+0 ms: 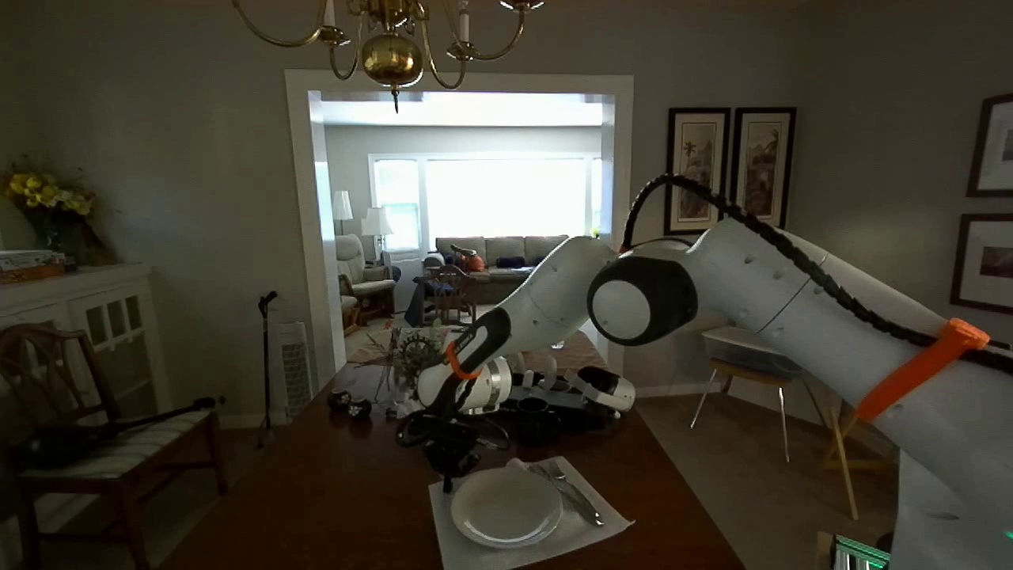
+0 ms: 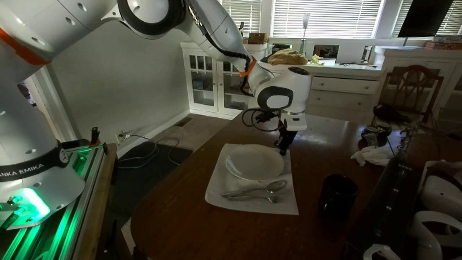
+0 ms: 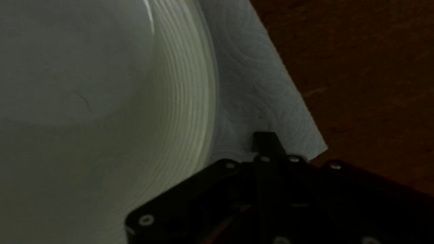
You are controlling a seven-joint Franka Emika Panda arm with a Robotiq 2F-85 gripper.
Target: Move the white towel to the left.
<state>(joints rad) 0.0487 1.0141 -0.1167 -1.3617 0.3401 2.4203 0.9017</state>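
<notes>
The white towel [image 1: 467, 554] lies flat on the wooden table in both exterior views [image 2: 249, 206]. A round white plate [image 1: 506, 507] sits on it, with a spoon [image 2: 276, 186] and a fork [image 2: 272, 199] beside the plate. My gripper [image 1: 448, 483] points down at a towel corner beside the plate rim, also seen in an exterior view [image 2: 282, 151]. In the wrist view the fingertips [image 3: 266, 135] are together over the towel [image 3: 251, 78], between the plate [image 3: 84, 67] and the corner. No fold shows between them. I cannot tell whether the tips touch the cloth.
A black mug [image 2: 337, 196] stands on the table [image 2: 173, 216] near the towel. White and black equipment [image 2: 440, 195] lies beyond the mug. A crumpled white cloth [image 2: 371, 156] and dark round ornaments [image 1: 348, 404] are farther along the table.
</notes>
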